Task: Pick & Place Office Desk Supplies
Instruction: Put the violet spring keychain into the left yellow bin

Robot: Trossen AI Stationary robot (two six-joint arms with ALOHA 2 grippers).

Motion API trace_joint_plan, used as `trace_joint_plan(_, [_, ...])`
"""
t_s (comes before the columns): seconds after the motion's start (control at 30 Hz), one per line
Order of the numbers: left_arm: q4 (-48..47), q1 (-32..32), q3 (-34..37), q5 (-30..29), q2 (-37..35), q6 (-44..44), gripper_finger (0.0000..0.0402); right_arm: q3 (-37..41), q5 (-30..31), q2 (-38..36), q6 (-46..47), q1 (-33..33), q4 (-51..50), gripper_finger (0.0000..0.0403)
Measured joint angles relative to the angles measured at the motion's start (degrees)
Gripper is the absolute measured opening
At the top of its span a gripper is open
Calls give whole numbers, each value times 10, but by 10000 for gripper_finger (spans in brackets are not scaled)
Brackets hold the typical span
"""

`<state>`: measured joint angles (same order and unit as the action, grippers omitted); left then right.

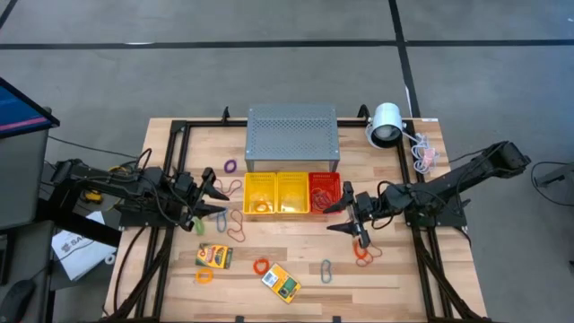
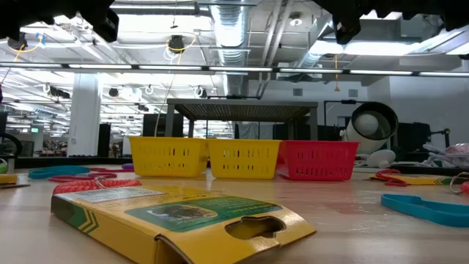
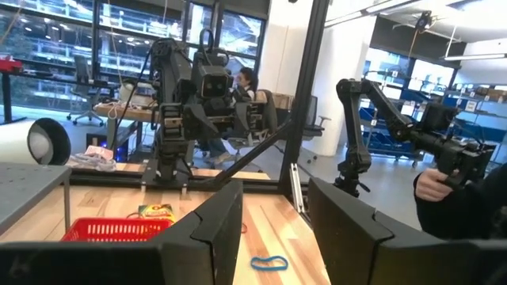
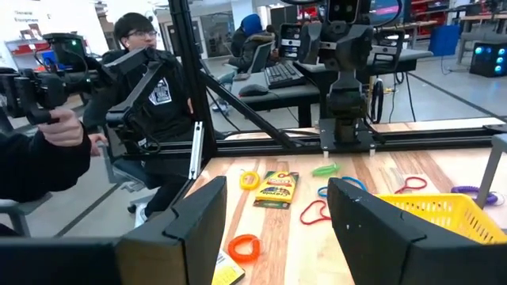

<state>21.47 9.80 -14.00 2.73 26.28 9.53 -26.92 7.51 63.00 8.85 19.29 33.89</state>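
Early stage, by my read: most supplies lie loose on the wooden counter [image 1: 386, 269]. A yellow-and-green card box [image 1: 214, 257] and a second one [image 1: 281, 282] sit toward the front edge, with an orange band loop [image 1: 261, 266] between them and a blue-grey band loop [image 1: 326, 270] nearby. The first yellow mesh basket [image 1: 260, 193] holds an orange loop; the second yellow basket [image 1: 292, 192] and the red basket [image 1: 324, 191] contents unclear. Left claw [image 1: 218, 201] and right claw [image 1: 341, 215] both hover parted, grasping nothing.
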Motion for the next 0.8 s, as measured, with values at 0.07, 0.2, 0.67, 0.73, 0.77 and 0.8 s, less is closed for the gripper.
trace_joint_plan(0.07, [8,0,0,0,0,2,141,0,0,0,0,0,0,211])
trace_joint_plan(0.2, [16,0,0,0,0,3,141,0,0,0,-1,0,0,211])
trace_joint_plan(0.67, [4,0,0,-1,1,17,141,0,0,0,-20,-7,0,211])
trace_joint_plan(0.73, [-2,0,0,-2,2,20,141,0,0,0,-20,-9,0,211])
trace_joint_plan(0.77, [-3,0,0,-2,4,23,141,0,0,0,-20,-11,0,211])
trace_joint_plan(0.8, [-6,0,0,-2,6,26,141,0,0,0,-20,-13,0,211])
